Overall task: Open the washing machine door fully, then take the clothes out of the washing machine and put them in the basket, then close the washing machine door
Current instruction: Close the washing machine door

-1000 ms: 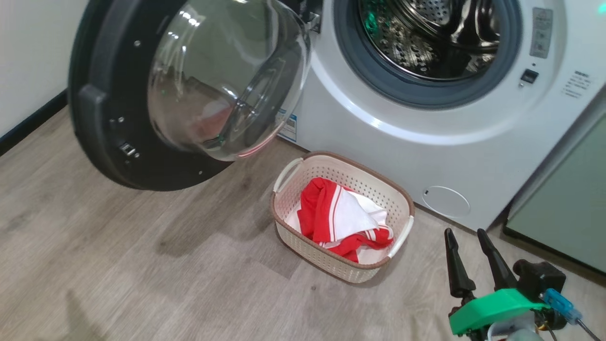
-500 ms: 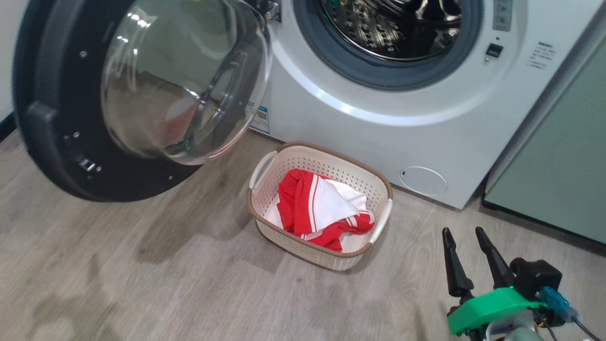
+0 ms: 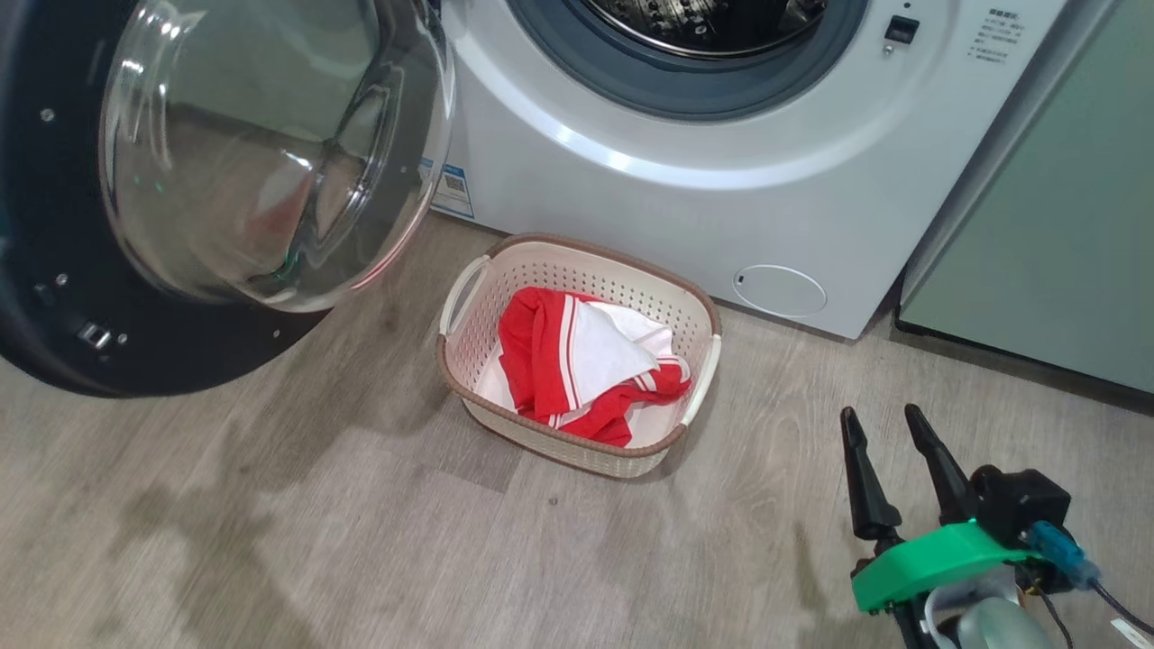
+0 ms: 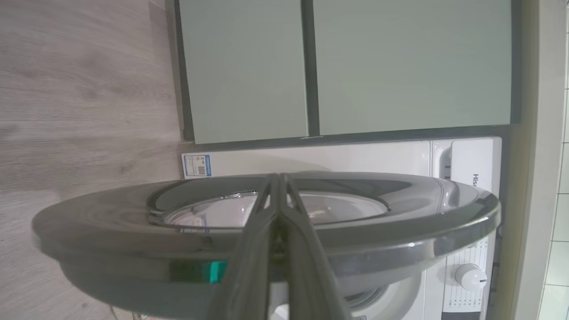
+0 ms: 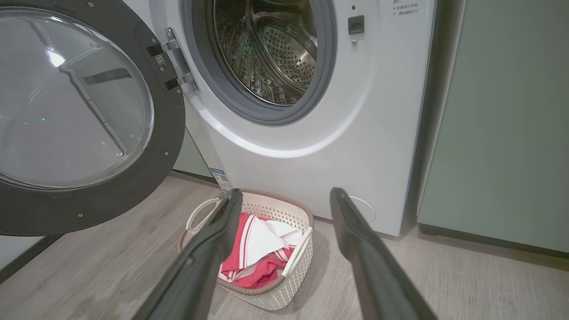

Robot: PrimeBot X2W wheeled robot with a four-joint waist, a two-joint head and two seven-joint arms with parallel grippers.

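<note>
The washing machine door (image 3: 54,297), black with a clear dome, stands swung wide open at the left of the white washing machine (image 3: 685,207). The drum (image 5: 266,53) looks bare inside. On the floor before the machine sits the cream basket (image 3: 577,451), and the red and white clothes (image 3: 577,361) lie in it. My right gripper (image 3: 880,415) hovers open and empty over the floor, right of the basket. In the left wrist view my left gripper (image 4: 278,178) is shut, its fingers lying along the door's outer face (image 4: 400,231); I cannot tell whether they touch it.
Pale green cabinets (image 3: 1064,225) stand right of the machine. A white wall with a dark skirting (image 5: 22,262) runs behind the open door. Grey wood floor (image 3: 315,541) spreads in front of the basket and under the door.
The head camera has shifted, so the machine and basket sit further left and higher in its picture, and the door further left and slightly lower. The right gripper stays open at the lower right. The clothes have not moved.
</note>
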